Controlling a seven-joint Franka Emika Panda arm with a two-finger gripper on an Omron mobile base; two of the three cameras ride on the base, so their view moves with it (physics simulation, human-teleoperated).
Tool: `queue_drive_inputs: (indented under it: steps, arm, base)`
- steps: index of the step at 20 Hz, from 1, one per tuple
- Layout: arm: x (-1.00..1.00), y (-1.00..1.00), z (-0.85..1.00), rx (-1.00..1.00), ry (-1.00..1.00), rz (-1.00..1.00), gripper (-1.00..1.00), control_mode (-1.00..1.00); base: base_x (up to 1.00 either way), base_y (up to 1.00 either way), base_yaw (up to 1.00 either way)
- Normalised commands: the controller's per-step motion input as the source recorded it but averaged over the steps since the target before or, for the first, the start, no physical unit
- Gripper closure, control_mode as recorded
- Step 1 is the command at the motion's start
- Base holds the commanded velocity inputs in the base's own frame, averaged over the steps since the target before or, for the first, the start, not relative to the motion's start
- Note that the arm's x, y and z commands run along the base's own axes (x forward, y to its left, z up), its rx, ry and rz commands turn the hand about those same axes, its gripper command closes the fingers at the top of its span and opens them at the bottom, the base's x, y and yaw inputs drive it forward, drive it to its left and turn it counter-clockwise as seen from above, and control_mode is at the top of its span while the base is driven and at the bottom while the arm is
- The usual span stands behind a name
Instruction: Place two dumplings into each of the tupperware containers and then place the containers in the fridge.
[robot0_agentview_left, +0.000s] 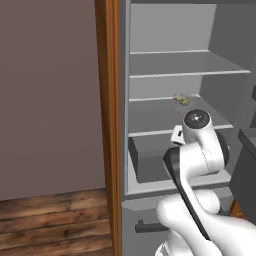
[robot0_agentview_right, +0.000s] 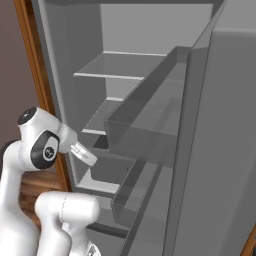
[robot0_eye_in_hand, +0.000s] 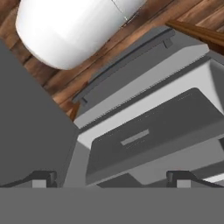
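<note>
Fridge door open; dumplings sit on its middle shelf, likely inside a see-through container; tool spread wide, empty, above fridge drawer; rest of task unconfirmed.

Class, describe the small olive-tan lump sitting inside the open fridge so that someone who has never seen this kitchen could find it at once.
Start at the tall grey fridge, standing open beside a wood-panelled side. Count its thin shelves from the top: the middle shelf, just above the grey drawer. Near the back of that shelf lies the dumplings' pleated olive-tan lump, the one coloured thing among pale grey surfaces.
</note>
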Motion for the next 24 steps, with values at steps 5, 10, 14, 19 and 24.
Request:
queue_drive_inputs:
  steps: [5,10,14,19,24]
  arm:
    - [-0.20,0.00,0.02,0.00,0.00,0.00,-1.00,1.00]
    - [0.00,0.00,0.00,0.00,0.00,0.00,-1.00,1.00]
    - [0.00,0.00,0.00,0.00,0.00,0.00,-1.00,1.00]
    - [0.00,0.00,0.00,0.00,0.00,0.00,-1.00,1.00]
    - [0.00,0.00,0.00,0.00,0.00,0.00,-1.00,1.00]
  base:
    - [-0.22,0.06,0.00]
    - [-0.72,0.43,-0.11]
    - [-0.63,0.49,-0.34]
    - [-0.49,0.53,-0.52]
    - [-0.52,0.42,-0.62]
